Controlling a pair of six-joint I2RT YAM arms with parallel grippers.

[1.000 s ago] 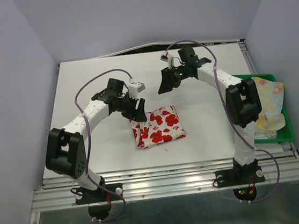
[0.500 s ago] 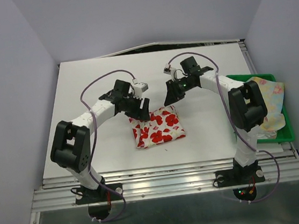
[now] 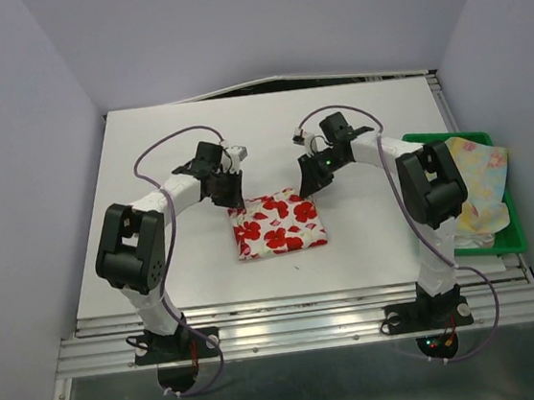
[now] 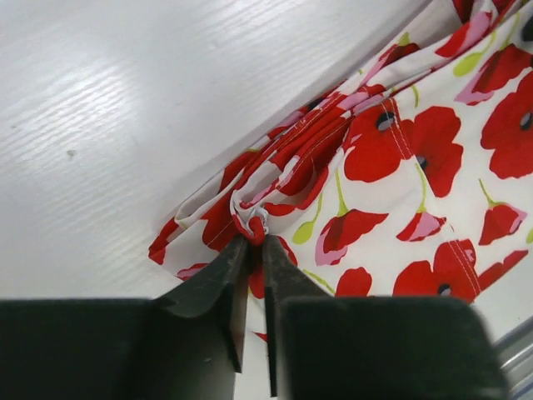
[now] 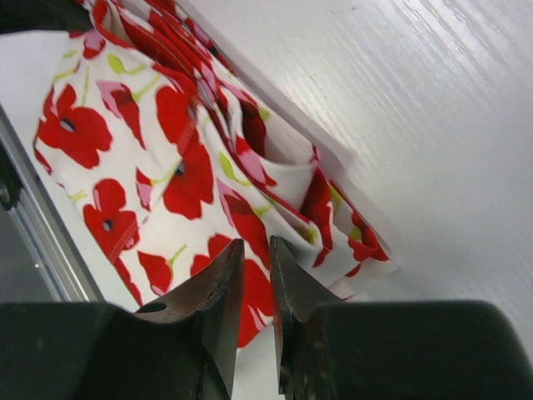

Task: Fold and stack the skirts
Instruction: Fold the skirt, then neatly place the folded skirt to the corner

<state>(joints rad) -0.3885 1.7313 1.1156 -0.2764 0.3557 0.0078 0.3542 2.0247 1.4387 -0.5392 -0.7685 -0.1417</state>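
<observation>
The white skirt with red flowers (image 3: 277, 224) lies folded on the table between the arms. My left gripper (image 3: 234, 201) is down at its far left corner. In the left wrist view that gripper (image 4: 256, 237) is shut, pinching a bunched fold of the red-flower skirt (image 4: 400, 158). My right gripper (image 3: 306, 186) is at the skirt's far right corner. In the right wrist view its jaws (image 5: 254, 243) stand almost together just over the red-flower skirt (image 5: 166, 150); whether cloth is pinched does not show. The pale yellow floral skirt (image 3: 484, 175) lies in the tray at the right.
A green plastic tray (image 3: 431, 140) sits at the table's right edge beside the right arm. Metal rails (image 3: 300, 322) run along the near edge. Purple cables loop above both arms.
Both grippers came down onto the red-flower skirt's far corners and narrowed their jaws. The left one closed on a fold. The skirt shifted slightly and lies flatter.
</observation>
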